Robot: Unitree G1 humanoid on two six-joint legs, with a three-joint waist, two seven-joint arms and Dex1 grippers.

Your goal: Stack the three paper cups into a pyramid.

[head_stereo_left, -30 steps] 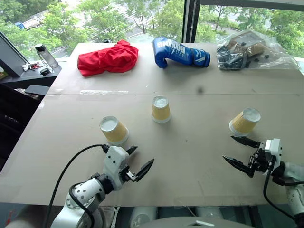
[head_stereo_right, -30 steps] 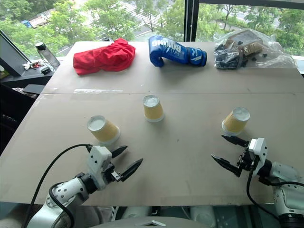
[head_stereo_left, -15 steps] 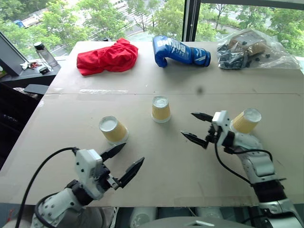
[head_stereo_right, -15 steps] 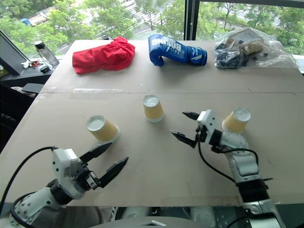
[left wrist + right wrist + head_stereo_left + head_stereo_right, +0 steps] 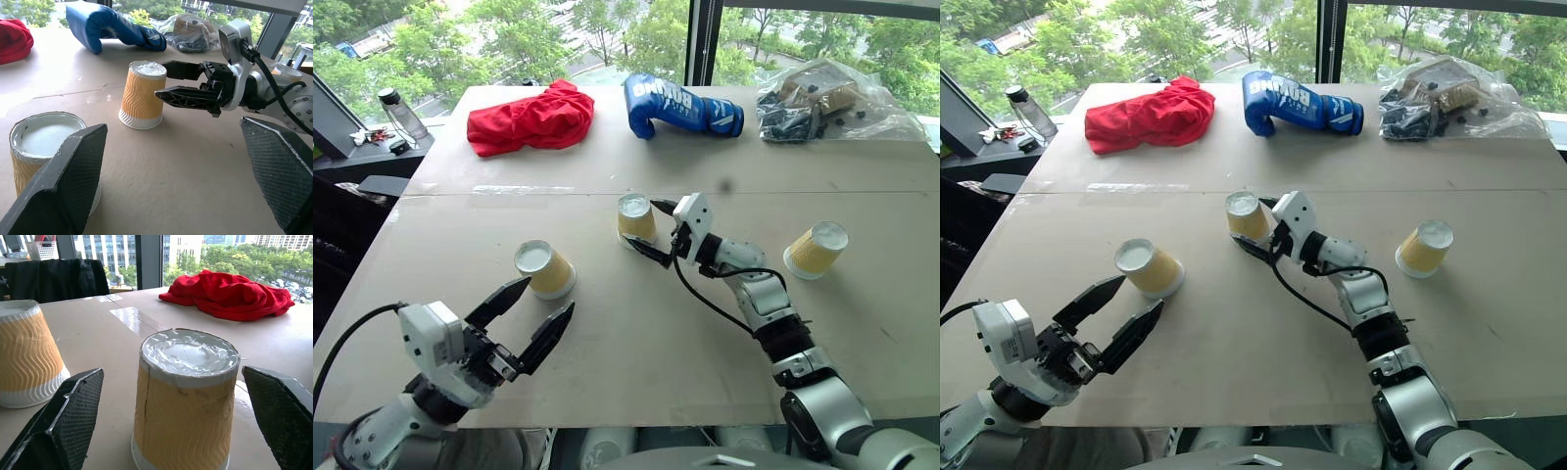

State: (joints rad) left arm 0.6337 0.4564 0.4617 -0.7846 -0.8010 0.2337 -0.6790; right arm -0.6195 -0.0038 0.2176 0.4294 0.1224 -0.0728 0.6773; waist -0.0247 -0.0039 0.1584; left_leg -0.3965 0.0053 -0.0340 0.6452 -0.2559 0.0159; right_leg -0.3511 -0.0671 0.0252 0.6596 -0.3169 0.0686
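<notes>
Three paper cups stand upside down on the brown table. The middle cup stands in the centre, the left cup nearer me, and the right cup stands alone far to the right. My right gripper is open at the middle cup's right side, one finger beyond it and one in front. In the right wrist view that cup stands just ahead between the two fingers. My left gripper is open, held above the table just short of the left cup.
Along the far edge lie a red cloth, a blue boxing glove and a clear plastic bag of parts. A bottle stands on a side shelf at the left. Bare table lies between the cups.
My right arm swung left across the table, from beside the right cup to the middle cup. My left gripper rose and drew back to the left. Both stayed open.
</notes>
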